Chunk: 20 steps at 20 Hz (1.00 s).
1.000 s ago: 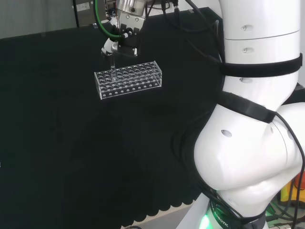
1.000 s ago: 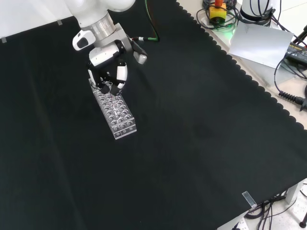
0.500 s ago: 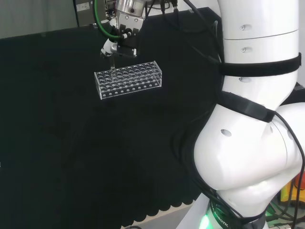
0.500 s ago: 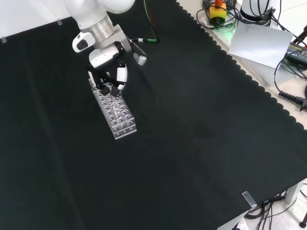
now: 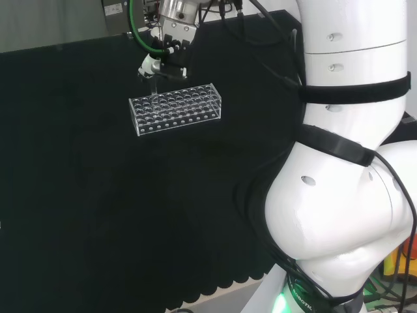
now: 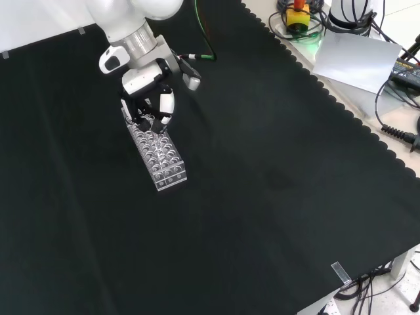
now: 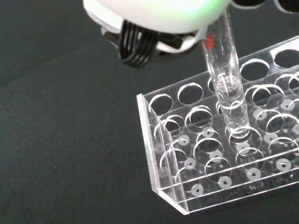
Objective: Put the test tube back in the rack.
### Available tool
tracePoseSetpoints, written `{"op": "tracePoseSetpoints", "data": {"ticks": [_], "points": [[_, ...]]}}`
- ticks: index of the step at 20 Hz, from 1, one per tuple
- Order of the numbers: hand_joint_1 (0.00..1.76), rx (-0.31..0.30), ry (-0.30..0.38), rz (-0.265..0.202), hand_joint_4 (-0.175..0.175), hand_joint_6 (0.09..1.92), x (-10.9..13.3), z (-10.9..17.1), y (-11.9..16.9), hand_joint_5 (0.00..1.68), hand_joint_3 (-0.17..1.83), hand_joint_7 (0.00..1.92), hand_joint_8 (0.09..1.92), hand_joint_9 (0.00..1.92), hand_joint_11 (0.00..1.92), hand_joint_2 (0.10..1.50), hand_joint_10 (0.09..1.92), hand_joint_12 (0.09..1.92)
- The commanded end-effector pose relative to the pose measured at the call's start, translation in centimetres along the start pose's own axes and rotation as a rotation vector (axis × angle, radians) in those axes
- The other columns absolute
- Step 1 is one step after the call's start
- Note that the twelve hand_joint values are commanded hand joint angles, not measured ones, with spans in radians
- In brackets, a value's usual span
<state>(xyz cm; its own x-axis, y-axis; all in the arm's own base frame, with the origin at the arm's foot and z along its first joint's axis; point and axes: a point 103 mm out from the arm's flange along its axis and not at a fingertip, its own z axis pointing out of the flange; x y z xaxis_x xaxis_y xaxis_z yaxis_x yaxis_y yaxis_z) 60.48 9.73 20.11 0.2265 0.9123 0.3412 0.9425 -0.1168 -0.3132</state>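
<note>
- Standing upright inside the clear test tube rack, the glass test tube has its lower part passing down through one of the top holes near the rack's end; its upper part runs up toward the blurred white hand.
- In the front view the hand hangs over the upper end of the rack, its black and white fingers curled downward and drawn close together.
- The fingers appear to pinch the tube's top, though the contact itself is hard to make out.
- In the head view the hand sits just above the rack's left end, with the rack lying on the black cloth.
- The arm's big white links stand at the head view's right.
</note>
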Motion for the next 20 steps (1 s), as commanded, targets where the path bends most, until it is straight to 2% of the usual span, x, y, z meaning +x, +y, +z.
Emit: {"op": "tracePoseSetpoints", "data": {"ticks": [1, 9, 20], "points": [[1.23, 0.004, 0.006, 0.003, -0.175, 0.38, -0.1, 0.1, 0.0, 1.41, 0.62, 1.82, 0.38, 1.73, 1.32, 0.63, 0.30, 0.91], [1.23, 0.016, 0.003, 0.009, -0.175, 0.38, -0.2, 0.4, 0.0, 1.41, 0.62, 1.82, 0.38, 1.73, 1.32, 0.63, 0.30, 0.91], [1.23, 0.043, -0.017, 0.020, -0.175, 0.38, -1.0, 2.6, 0.3, 1.41, 0.62, 1.82, 0.38, 1.73, 1.32, 0.63, 0.30, 0.91]]}}
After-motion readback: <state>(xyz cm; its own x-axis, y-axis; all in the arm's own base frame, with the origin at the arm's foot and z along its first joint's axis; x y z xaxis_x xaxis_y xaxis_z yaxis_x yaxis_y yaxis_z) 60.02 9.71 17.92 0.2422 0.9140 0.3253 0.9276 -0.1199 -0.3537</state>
